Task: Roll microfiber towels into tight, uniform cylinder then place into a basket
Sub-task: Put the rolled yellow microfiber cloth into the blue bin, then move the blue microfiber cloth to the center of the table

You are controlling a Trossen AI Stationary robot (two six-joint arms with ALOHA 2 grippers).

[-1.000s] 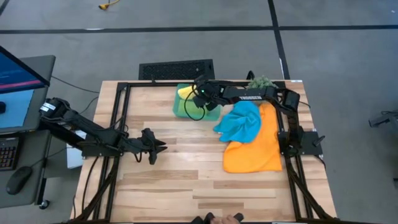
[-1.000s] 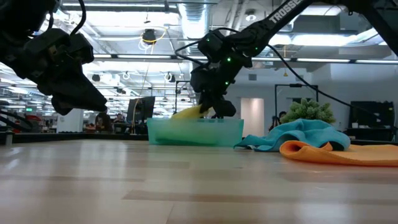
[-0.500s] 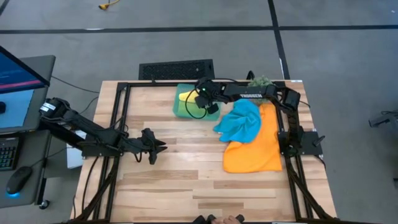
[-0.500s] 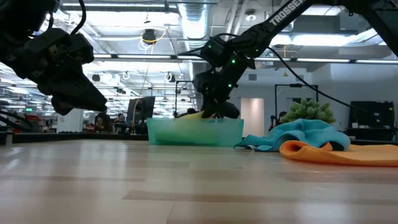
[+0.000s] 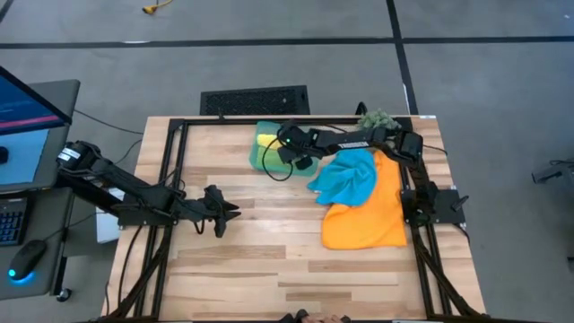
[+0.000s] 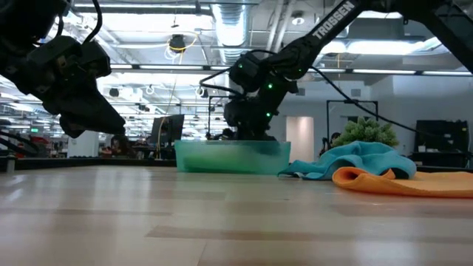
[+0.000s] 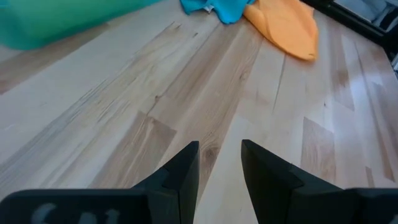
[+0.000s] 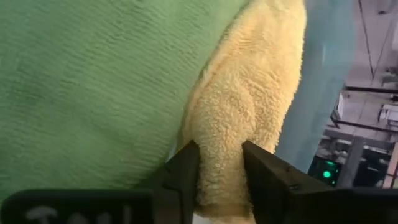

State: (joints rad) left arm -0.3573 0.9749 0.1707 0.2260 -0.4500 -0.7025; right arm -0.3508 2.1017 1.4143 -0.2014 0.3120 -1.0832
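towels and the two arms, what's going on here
The right gripper is down in the basket at the table's far edge, its jaws around the yellow towel, which lies beside a green towel already in there. The blue towel and orange towel lie loose on the table, not yet rolled. The left gripper waits over bare wood on the left side.

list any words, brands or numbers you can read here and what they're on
"TROSSEN": white letters along the right arm, seen in the low view.
The same arm's white marking in the high view: also "TROSSEN".
A pale marking at the edge of the left wrist view: blurred, unreadable.
No other readable text.
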